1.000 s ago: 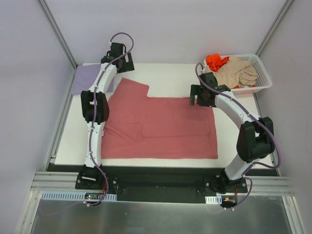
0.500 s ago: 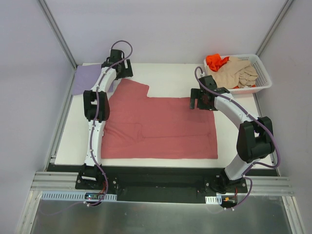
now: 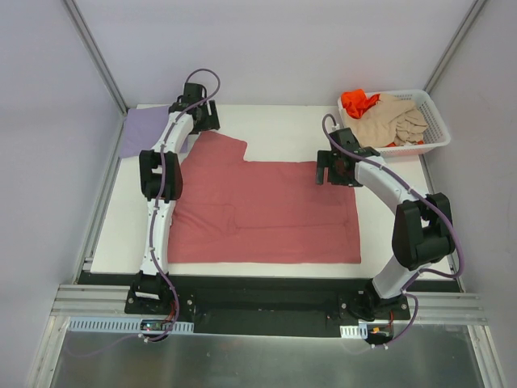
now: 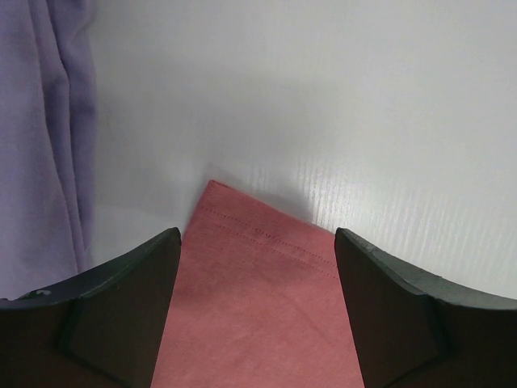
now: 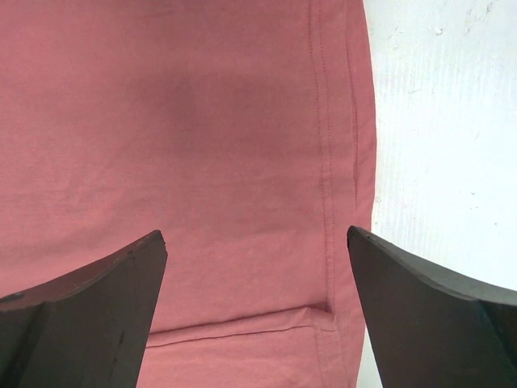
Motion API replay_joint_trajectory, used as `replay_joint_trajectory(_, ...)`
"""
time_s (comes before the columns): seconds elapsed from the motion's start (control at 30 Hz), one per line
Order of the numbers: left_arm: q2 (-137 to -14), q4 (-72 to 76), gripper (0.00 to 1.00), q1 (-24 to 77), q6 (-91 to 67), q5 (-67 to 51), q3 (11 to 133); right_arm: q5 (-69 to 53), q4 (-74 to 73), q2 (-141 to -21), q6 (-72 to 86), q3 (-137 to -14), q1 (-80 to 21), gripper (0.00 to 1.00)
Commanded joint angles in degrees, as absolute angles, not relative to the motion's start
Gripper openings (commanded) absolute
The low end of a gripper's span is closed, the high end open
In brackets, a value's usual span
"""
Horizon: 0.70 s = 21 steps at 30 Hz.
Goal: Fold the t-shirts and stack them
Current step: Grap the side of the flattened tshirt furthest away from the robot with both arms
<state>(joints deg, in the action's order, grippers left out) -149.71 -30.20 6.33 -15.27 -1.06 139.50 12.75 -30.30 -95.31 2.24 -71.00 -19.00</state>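
Observation:
A dusty rose-red t-shirt (image 3: 266,212) lies spread flat across the white table. My left gripper (image 3: 205,121) hovers at its far-left sleeve corner. In the left wrist view that gripper (image 4: 257,242) is open, with the rose corner (image 4: 258,291) lying between its jaws. My right gripper (image 3: 326,170) is over the shirt's far-right edge. In the right wrist view it (image 5: 257,242) stands open wide above the stitched hem (image 5: 327,202). A lavender t-shirt (image 3: 142,129) lies at the far left, also visible as a lavender fold (image 4: 40,121) beside the left fingers.
A white mesh basket (image 3: 437,121) at the far right corner holds a beige t-shirt (image 3: 393,121) and an orange one (image 3: 356,101). Bare white table (image 3: 283,125) shows beyond the rose shirt. Metal frame posts rise at both back corners.
My left gripper has dropped toward the rose shirt's far-left corner and its jaws have narrowed somewhat. The right gripper has dropped slightly over the shirt's far-right edge.

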Motion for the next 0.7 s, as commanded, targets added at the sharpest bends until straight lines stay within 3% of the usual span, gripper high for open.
replay_joint_trajectory(0.0, -151.3, -34.8, 0.76, 6.2, -16.9, -0.9, 142.0, 14.9, -30.9, -92.9, 1.5, -70.1, -18.7, 0.96)
replay_joint_trajectory(0.37, -149.8, -39.5, 0.63, 7.5, -17.0, 0.3, 139.0, 13.6, -28.8, -90.7, 1.5, -67.6, -18.7, 0.96)
replay_joint_trajectory(0.53, -149.9, -41.7, 0.61, 10.6, -14.7, 8.1, 138.9, 13.4, -28.3, -90.1, 1.5, -67.0, -18.6, 0.96)
replay_joint_trajectory(0.67, -151.3, -43.0, 0.45, 11.1, -14.9, 8.6, 141.2, 13.4, -28.0, -89.6, 1.2, -66.4, -18.6, 0.96)
